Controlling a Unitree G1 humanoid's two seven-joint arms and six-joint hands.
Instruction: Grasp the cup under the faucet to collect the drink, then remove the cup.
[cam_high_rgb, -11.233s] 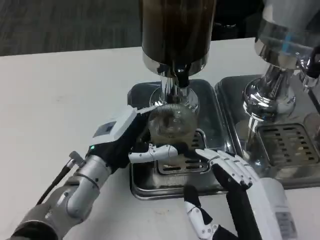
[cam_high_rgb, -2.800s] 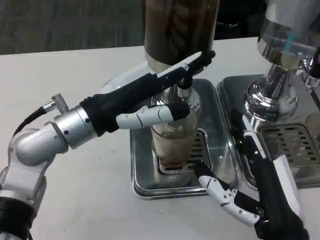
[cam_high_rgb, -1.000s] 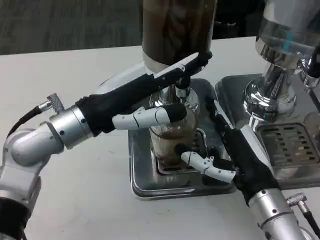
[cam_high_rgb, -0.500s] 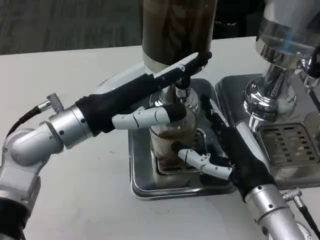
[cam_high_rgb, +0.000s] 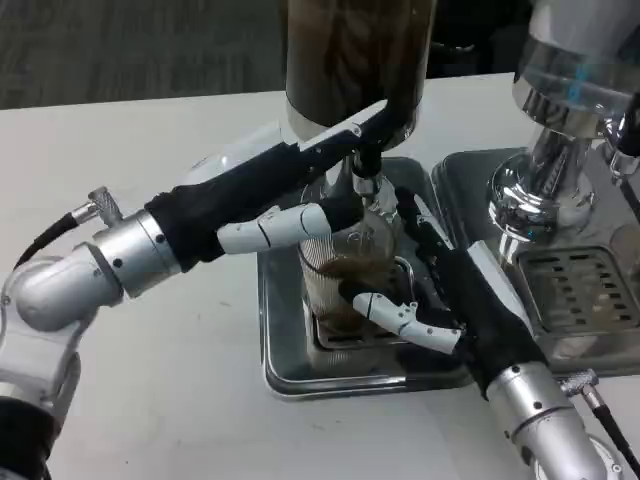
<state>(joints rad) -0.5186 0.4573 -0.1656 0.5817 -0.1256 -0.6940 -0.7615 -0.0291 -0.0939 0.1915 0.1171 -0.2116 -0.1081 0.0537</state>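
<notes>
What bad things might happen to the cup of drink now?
1. The left hand reaches up at the faucet over the cup. If the drink keeps running, the cup may overflow into the tray.
2. The right hand wraps the cup from the side. The cup is see-through and ribbed, so a loose hold might let it tip or slip.
3. Lifting it out, the rim could bump the faucet and spill.
</notes>
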